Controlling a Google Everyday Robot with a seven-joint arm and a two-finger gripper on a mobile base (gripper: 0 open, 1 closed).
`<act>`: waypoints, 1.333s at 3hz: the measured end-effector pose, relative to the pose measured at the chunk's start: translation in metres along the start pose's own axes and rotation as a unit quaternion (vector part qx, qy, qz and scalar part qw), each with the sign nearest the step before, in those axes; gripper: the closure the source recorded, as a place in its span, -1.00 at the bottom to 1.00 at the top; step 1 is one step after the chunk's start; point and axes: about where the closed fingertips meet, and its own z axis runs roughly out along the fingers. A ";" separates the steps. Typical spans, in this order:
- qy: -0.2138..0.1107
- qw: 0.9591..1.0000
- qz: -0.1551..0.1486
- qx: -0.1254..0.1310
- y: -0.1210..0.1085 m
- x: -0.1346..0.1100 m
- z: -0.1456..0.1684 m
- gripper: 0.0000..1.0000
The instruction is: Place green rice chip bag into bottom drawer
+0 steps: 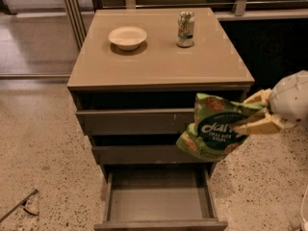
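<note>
The green rice chip bag [215,129] with white "dang" lettering hangs tilted in front of the cabinet's right side, level with the top and middle drawers. My gripper [245,117] comes in from the right and is shut on the bag's right edge with its cream fingers [255,125]. The bottom drawer [159,223] is pulled out below, an empty shallow grey tray. The bag is above the drawer's back right corner, well clear of it.
A white bowl [127,36] and a small drink can [186,29] stand on the tan cabinet top [154,66]. The top drawer [130,121] and middle drawer [134,154] are closed. Speckled floor lies around; a dark tool [19,205] lies at bottom left.
</note>
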 end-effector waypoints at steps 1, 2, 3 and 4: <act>0.012 0.998 0.033 -0.054 0.042 0.064 0.065 1.00; 0.012 0.998 0.033 -0.054 0.042 0.064 0.065 1.00; 0.034 0.997 0.035 -0.053 0.040 0.077 0.072 1.00; 0.059 0.996 0.028 -0.054 0.041 0.121 0.105 1.00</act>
